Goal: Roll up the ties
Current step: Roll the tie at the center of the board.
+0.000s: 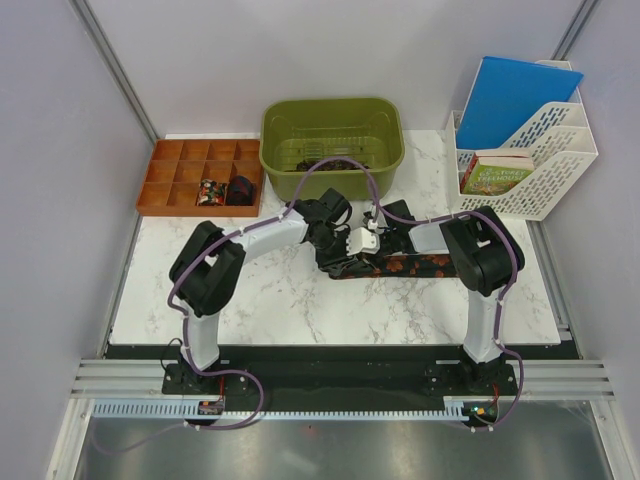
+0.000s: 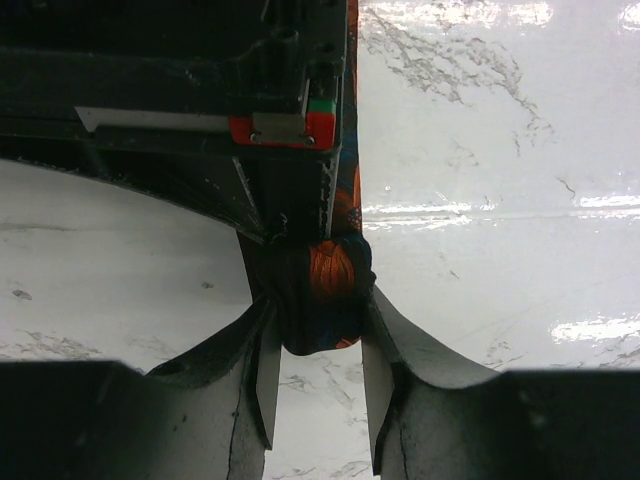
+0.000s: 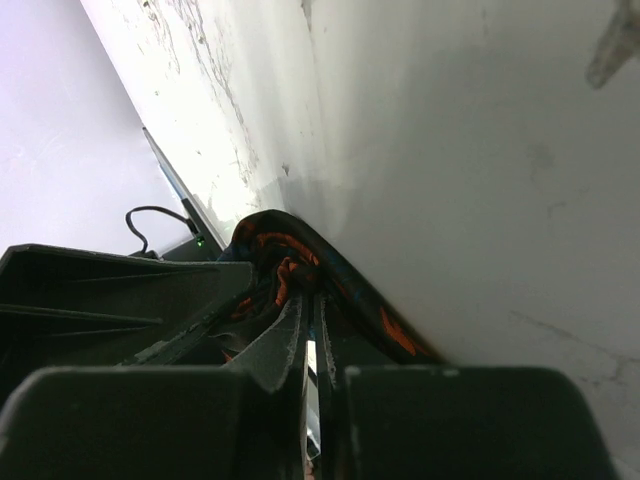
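Note:
A black tie [image 1: 410, 265] with orange-red blotches lies flat across the middle of the marble table, with its left end wound into a small coil [image 2: 335, 270]. My left gripper [image 2: 320, 302] holds that coil between its fingertips, touching it on both sides. My right gripper [image 3: 313, 300] comes at the same coil from the other side. Its fingers are almost together, with only a thin slit between them, and their tips are buried in the fabric [image 3: 290, 245]. From above, the left gripper [image 1: 335, 250] and right gripper [image 1: 362, 243] meet at the tie's left end. More ties [image 1: 330, 155] lie in the green bin.
A green bin [image 1: 385, 150] stands at the back centre. An orange divided tray [image 1: 170, 175] at the back left holds two dark rolled ties [image 1: 225, 190]. A white file rack [image 1: 545, 175] with a blue folder and a book stands at the back right.

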`<action>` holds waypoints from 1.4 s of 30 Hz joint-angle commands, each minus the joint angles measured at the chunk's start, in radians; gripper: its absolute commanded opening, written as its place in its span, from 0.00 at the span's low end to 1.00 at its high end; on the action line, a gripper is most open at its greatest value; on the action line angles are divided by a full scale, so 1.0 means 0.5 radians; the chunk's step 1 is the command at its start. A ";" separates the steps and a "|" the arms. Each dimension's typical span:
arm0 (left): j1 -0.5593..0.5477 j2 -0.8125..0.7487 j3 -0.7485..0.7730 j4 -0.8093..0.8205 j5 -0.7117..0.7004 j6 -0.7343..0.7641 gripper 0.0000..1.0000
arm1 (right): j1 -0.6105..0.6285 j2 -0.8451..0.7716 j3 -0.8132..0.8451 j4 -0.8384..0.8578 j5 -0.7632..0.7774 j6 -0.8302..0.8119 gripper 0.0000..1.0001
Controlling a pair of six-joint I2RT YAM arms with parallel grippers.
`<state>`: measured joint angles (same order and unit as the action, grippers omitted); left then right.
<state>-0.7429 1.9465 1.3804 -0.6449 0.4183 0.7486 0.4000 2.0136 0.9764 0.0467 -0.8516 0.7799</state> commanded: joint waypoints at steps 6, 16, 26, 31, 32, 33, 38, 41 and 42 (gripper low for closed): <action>-0.152 0.387 0.059 -0.183 -0.201 0.070 0.15 | -0.011 -0.042 0.026 0.014 0.010 -0.010 0.24; -0.149 0.424 0.028 -0.256 -0.226 0.141 0.14 | -0.110 -0.263 -0.005 -0.066 -0.064 -0.044 0.36; -0.143 0.424 0.040 -0.272 -0.202 0.141 0.14 | -0.073 -0.263 -0.090 0.158 -0.070 0.112 0.44; -0.131 0.411 0.040 -0.278 -0.183 0.141 0.16 | -0.054 -0.202 -0.084 0.106 -0.009 0.029 0.40; -0.122 0.411 0.037 -0.278 -0.183 0.138 0.18 | -0.051 -0.183 -0.081 0.103 -0.006 0.017 0.38; -0.119 0.408 0.049 -0.278 -0.174 0.135 0.19 | -0.054 -0.177 -0.081 0.097 0.001 0.011 0.35; -0.088 0.378 0.062 -0.281 -0.159 0.129 0.28 | -0.051 -0.107 -0.048 -0.038 0.022 -0.145 0.13; -0.054 0.323 0.062 -0.281 -0.119 0.123 0.32 | -0.064 -0.082 -0.026 -0.078 0.056 -0.207 0.00; -0.045 0.304 0.059 -0.278 -0.091 0.126 0.33 | -0.067 -0.076 -0.023 -0.090 0.068 -0.222 0.00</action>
<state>-0.7727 2.0296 1.4670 -0.7670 0.3187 0.7830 0.3614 1.9350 0.9459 0.0555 -0.8631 0.7509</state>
